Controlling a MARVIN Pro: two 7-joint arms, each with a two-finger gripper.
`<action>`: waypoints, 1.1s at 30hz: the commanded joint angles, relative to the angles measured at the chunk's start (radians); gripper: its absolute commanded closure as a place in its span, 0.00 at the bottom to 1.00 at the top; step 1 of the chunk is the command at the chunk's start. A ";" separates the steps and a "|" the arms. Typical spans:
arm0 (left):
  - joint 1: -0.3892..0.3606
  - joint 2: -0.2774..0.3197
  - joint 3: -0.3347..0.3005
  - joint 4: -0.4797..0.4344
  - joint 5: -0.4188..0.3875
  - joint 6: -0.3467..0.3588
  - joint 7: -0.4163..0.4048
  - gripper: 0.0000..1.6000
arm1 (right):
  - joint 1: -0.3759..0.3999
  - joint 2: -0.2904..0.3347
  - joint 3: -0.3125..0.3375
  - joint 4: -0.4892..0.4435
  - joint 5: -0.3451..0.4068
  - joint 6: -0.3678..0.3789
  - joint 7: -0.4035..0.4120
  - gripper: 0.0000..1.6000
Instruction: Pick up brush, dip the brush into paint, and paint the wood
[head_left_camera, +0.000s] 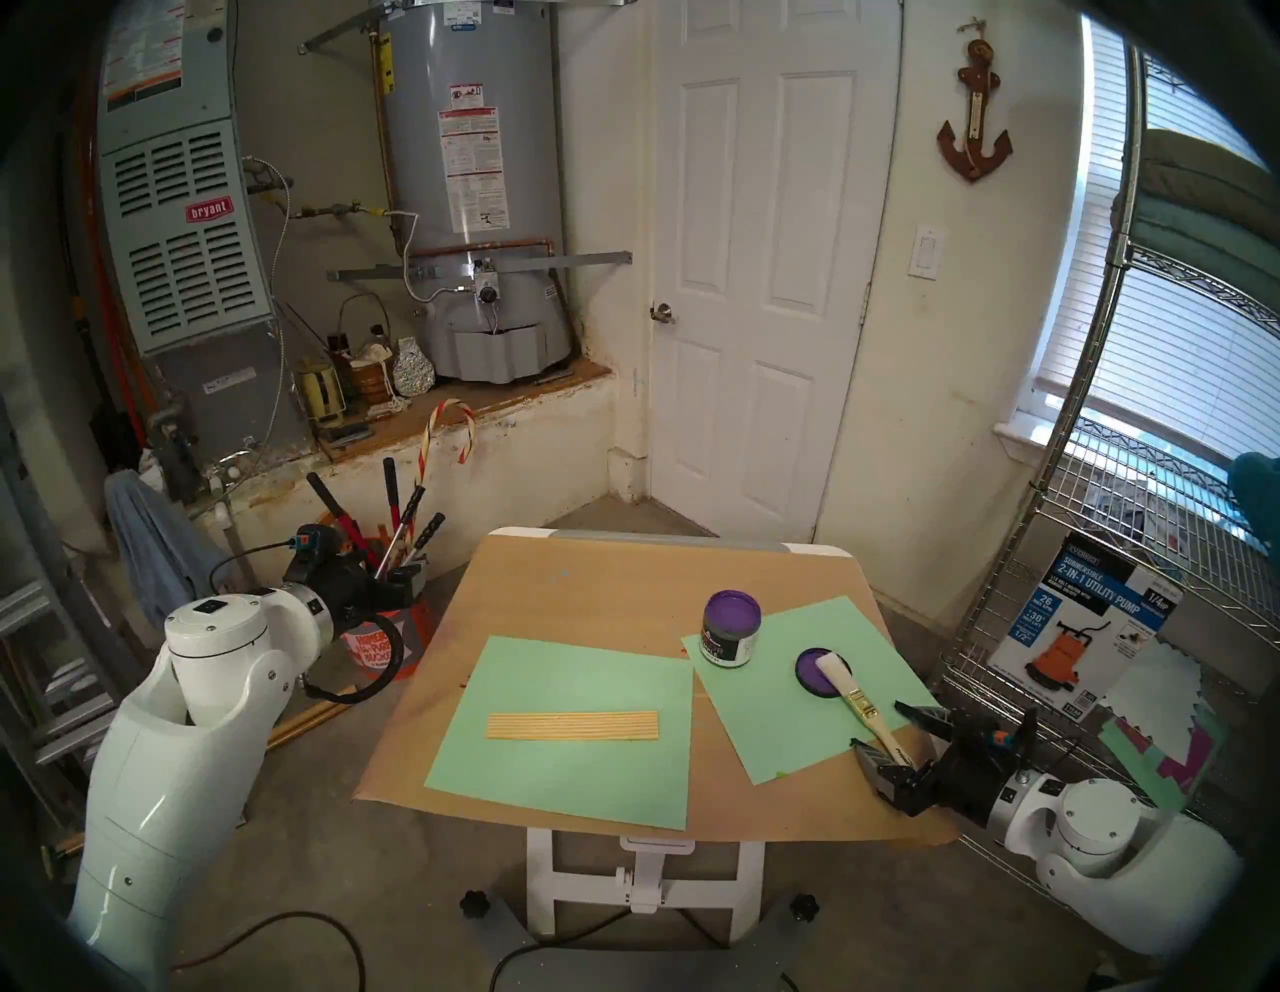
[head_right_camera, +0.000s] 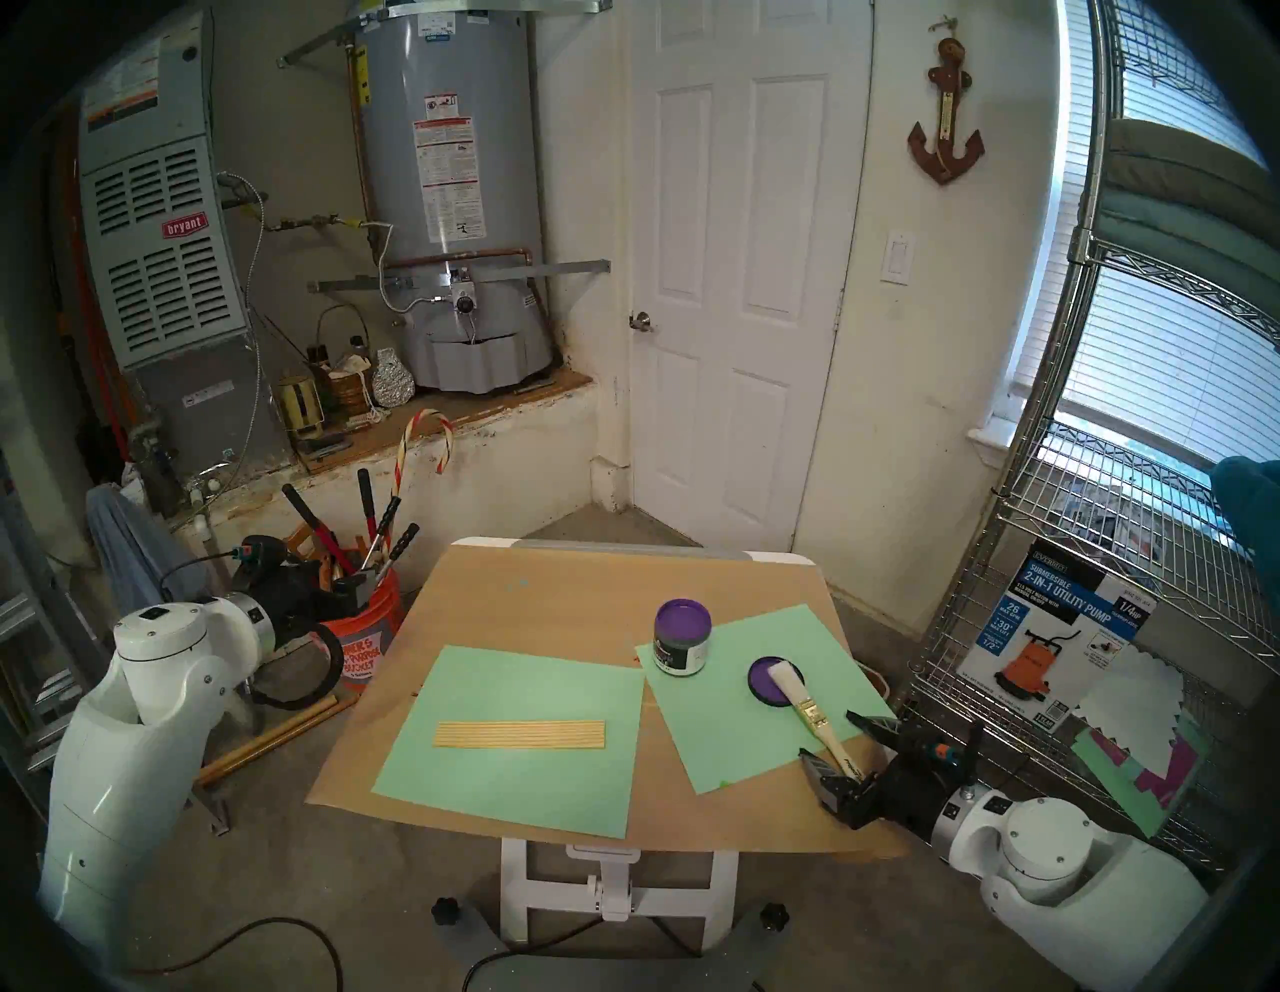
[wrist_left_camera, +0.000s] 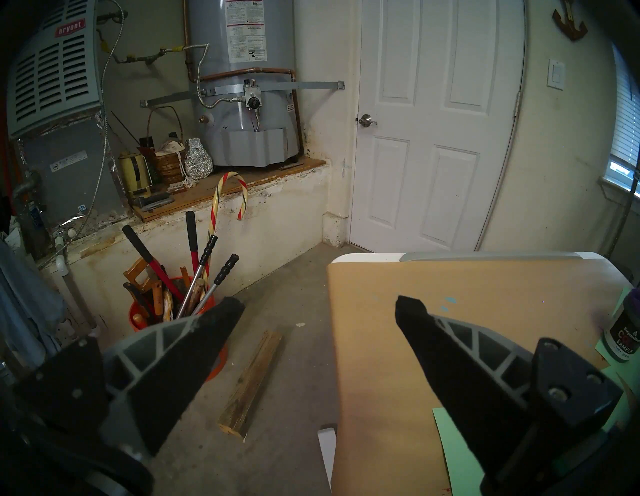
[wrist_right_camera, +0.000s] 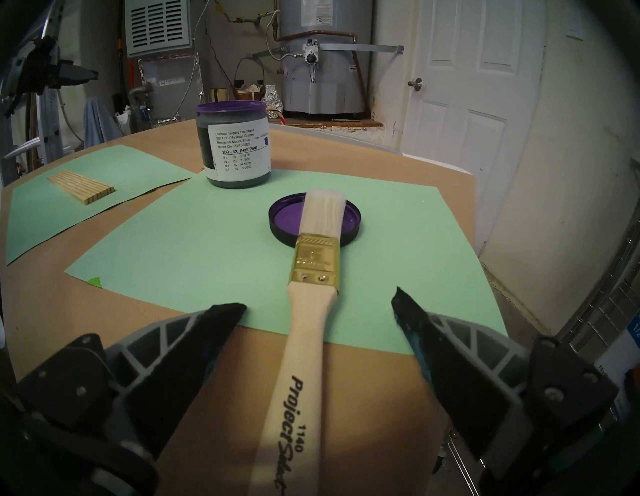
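Right, we're at the very start — nothing picked up yet. The right gripper (wrist_right_camera: 318, 298) has its jaws spread wide on either side of the brush (wrist_right_camera: 306, 332) handle, not touching it as far as I can see. That brush lies on the table (head_left_camera: 623, 575), handle toward the robot, clean white bristles resting across the upturned lid (wrist_right_camera: 351, 221) with its purple paint (wrist_right_camera: 285, 219). The open jar (head_left_camera: 731, 629) stands just behind on the same green sheet (head_left_camera: 769, 720). Over on the other sheet the wood (head_left_camera: 573, 726) strip sits bare and pale — not a stroke on it. The left gripper (wrist_left_camera: 318, 304) hangs off the table's edge, jaws apart, holding nothing. So: grasp, dip, paint — all of it left to do.
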 joint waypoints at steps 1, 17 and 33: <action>-0.004 0.002 -0.012 -0.018 -0.002 -0.003 0.002 0.00 | 0.038 -0.003 0.000 0.002 0.008 0.004 0.005 0.09; -0.004 0.002 -0.012 -0.018 -0.002 -0.002 0.002 0.00 | 0.042 0.001 0.001 -0.001 0.008 0.016 0.004 0.52; -0.005 0.002 -0.011 -0.017 -0.002 -0.003 0.001 0.00 | 0.020 0.045 0.059 0.016 -0.024 -0.079 0.076 0.71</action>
